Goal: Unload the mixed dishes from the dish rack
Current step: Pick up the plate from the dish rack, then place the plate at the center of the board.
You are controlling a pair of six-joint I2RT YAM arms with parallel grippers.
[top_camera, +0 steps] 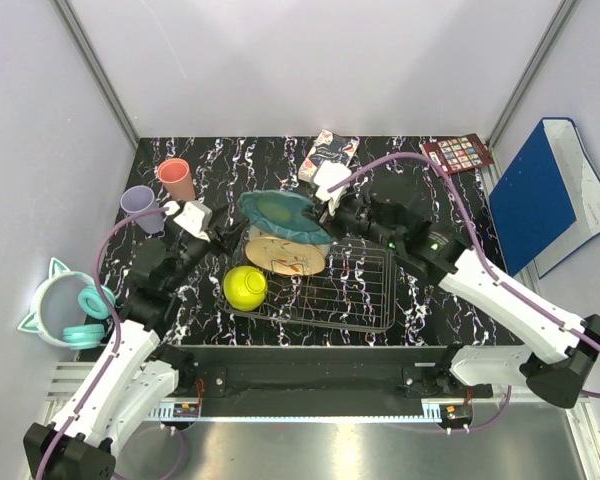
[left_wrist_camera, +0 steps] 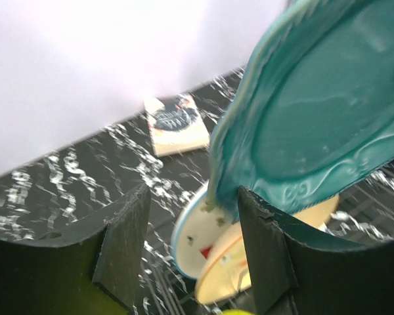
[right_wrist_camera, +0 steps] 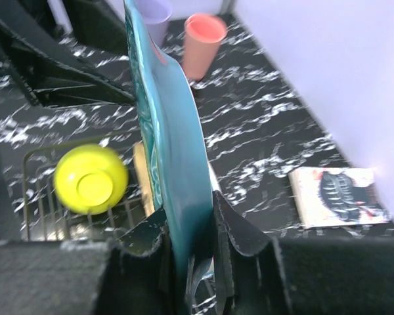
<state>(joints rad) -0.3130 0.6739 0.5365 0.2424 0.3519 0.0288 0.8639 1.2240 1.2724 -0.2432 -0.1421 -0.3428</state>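
Over the dish rack [top_camera: 370,292], right jaws clamp the teal plate [top_camera: 280,213]; open left jaws are beside it.

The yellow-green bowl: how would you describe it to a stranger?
Find the wire dish rack on the black marbled table. At its left end sits the yellow-green bowl, upside down. Unlike the flat plates beside it, it is domed and bright yellow.

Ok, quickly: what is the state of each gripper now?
Left gripper: open, holding nothing.
Right gripper: closed on the teal plate.
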